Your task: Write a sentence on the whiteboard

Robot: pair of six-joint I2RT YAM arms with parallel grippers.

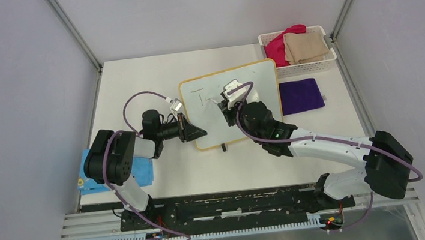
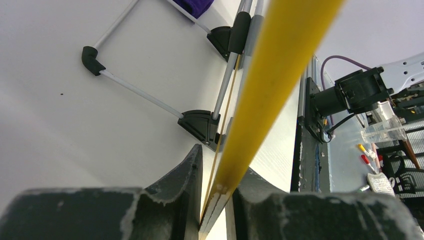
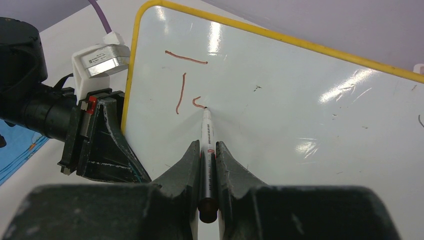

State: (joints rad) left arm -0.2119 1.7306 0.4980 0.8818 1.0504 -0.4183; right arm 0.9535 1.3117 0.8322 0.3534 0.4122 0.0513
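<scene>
The whiteboard [image 1: 257,84], glossy white with a yellow-orange frame, lies tilted at mid-table. My left gripper [image 1: 192,132] is shut on its near-left edge; the left wrist view shows the yellow frame [image 2: 272,80] running up from between the left gripper's [image 2: 217,165] two fingers. My right gripper [image 3: 206,145] is shut on a thin marker [image 3: 205,122] whose tip touches the whiteboard [image 3: 300,115]. Of the sentence [image 3: 184,80], a reddish "T" and a short curved stroke beside it show. From above, the right gripper [image 1: 227,107] hangs over the board's middle.
A white basket [image 1: 327,61] with pink and tan cloths stands at the back right, with a purple cloth [image 1: 301,95] lying in front of it. A blue cloth [image 1: 86,176] lies under the left arm. The board's black foot [image 1: 223,148] sticks out at its near edge.
</scene>
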